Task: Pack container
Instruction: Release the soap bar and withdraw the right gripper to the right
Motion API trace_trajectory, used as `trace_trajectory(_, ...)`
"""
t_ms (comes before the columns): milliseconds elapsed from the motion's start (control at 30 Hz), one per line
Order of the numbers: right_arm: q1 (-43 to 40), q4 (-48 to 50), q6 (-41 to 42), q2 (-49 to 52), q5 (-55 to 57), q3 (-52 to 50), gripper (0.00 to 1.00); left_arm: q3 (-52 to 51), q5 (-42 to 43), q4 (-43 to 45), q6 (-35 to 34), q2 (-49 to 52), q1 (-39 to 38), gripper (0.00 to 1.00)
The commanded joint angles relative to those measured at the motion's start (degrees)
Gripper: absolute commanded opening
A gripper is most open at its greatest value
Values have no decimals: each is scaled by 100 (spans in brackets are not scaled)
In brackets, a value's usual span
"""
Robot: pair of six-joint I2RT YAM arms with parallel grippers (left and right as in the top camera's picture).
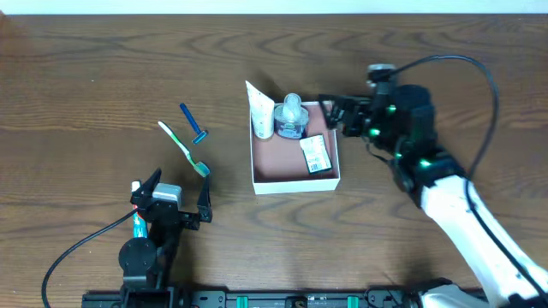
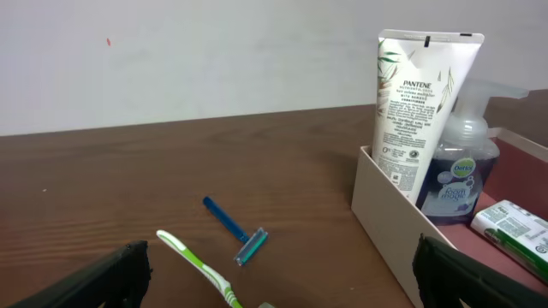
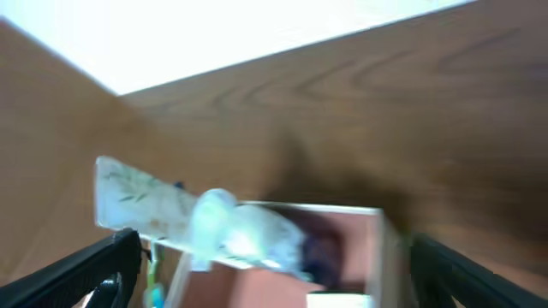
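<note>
Right gripper (image 1: pixel 329 114) hovers at the far right corner of the container (image 1: pixel 295 183), its two fingers spread wide with nothing between them. The wrist view is blurred but shows the same wide gap.

That container sits a little right of the table's middle. It is square, so no side counts as a long axis. Its walls run roughly in line with the table's edges and its open top faces up. Inside, a white tube (image 1: pixel 261 111) stands leaning in the far left corner, and a pump bottle (image 1: pixel 292 120) of blue liquid stands just beside it along the far wall. A small white and green packet (image 1: pixel 316 154) lies flat on the pinkish floor by the right wall.

Left of the box, apart from it, a blue razor (image 1: pixel 193 125) and a green and white toothbrush (image 1: pixel 184 147) lie near each other on the wood. Nearer and further left, the left gripper (image 1: pixel 178 195) is fully spread and empty.

Everything rests on a dark brown wood-grain table (image 1: pixel 103 77), and a plain white wall (image 2: pixel 214 51) rises behind its far edge.
</note>
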Motion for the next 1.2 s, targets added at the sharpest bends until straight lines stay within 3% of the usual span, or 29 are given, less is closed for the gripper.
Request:
trace_trajectory(0,-428,-382,-221,-280,566,90,99,-101,81,-190,57,4,35,98)
trace_trajectory(333,-1805,-1574,85,-286,1978,90,99,-101,81,-190,57,4,35,98)
trace_trajectory(567,-2675,-2243,791,-286,2015,90,99,-101,83,-190,57,4,35,98)
trace_trajectory(933,-2833,-3169,789,-286,2046,90,99,-98,98,-192,-85,11,31,98)
trace_trajectory(1167,-2833,-3182,789,-286,2046,90,99,501,98,-894,-1585,240,35,98)
